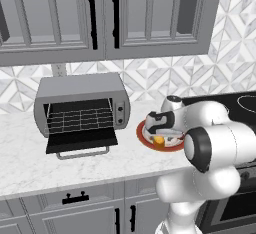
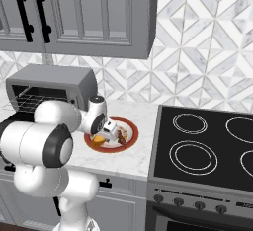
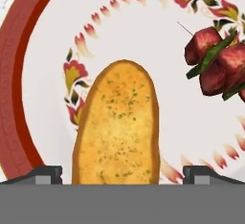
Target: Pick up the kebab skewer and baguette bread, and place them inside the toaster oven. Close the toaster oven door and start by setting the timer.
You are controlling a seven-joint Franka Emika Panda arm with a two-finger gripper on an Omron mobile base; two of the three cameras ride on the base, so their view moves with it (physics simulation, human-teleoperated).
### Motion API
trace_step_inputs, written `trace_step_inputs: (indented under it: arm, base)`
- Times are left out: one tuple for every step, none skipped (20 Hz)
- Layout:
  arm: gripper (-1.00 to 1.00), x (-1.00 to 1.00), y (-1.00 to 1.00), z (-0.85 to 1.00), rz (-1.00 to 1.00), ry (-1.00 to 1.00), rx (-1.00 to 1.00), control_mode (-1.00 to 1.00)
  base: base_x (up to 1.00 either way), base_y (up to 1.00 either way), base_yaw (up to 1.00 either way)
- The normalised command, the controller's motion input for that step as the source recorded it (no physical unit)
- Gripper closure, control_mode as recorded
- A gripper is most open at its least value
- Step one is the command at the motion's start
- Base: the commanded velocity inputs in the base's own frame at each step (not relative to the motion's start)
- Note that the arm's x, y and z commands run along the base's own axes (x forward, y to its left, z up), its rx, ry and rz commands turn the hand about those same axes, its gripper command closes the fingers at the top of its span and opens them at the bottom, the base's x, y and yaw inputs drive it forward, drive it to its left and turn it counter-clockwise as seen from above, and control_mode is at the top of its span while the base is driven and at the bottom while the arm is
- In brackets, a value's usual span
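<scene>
The gripper (image 3: 122, 175) hangs just above the plate (image 3: 28, 122), fingers (image 3: 45, 174) spread either side of the baguette bread (image 3: 117, 127), not yet pinching it. The bread is golden, crusty and herb-flecked; the kebab skewer (image 3: 217, 60), glossy dark red chunks, lies beside it on the plate. The toaster oven (image 1: 80, 105), left of the plate, is boxy grey metal; its door (image 1: 82, 140) hangs open and its wire rack is bare. No item is loaded yet.

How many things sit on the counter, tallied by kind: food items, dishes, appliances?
Food items: 2, the baguette bread between the open gripper fingertips, and the kebab skewer.
Dishes: 1, the red-rimmed plate under both.
Appliances: 1, the toaster oven, its toaster oven door folded down.
Total: 4
</scene>
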Motion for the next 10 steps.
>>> trace_step_inputs:
  arm:
    - [-1.00,0.00,0.00,-0.16,0.00,0.00,0.00,-1.00]
    - [-1.00,0.00,0.00,-0.18,0.00,0.00,0.00,-1.00]
    - [-1.00,0.00,0.00,-0.21,0.00,0.00,0.00,-1.00]
    - [-1.00,0.00,0.00,-0.22,0.00,0.00,0.00,-1.00]
    - [-1.00,0.00,0.01,-0.21,0.00,0.00,0.00,-1.00]
    - [-1.00,0.00,0.00,-0.17,0.00,0.00,0.00,-1.00]
    - [-1.00,0.00,0.00,-0.18,0.00,0.00,0.00,-1.00]
    - [-1.00,0.00,0.00,-0.14,0.00,0.00,0.00,-1.00]
    - [-1.00,0.02,0.00,-0.10,0.00,0.00,0.00,-1.00]
    - [-1.00,0.06,0.03,-0.05,0.00,0.00,0.00,-1.00]
  base:
    - [0.00,0.00,0.00]
    - [0.00,0.00,0.00]
    - [0.00,0.00,0.00]
    - [0.00,0.00,0.00]
    - [0.00,0.00,0.00]
    - [0.00,0.00,0.00]
    - [0.00,0.00,0.00]
    - [0.00,0.00,0.00]
    - [0.00,0.00,0.00]
    - [0.00,0.00,0.00]
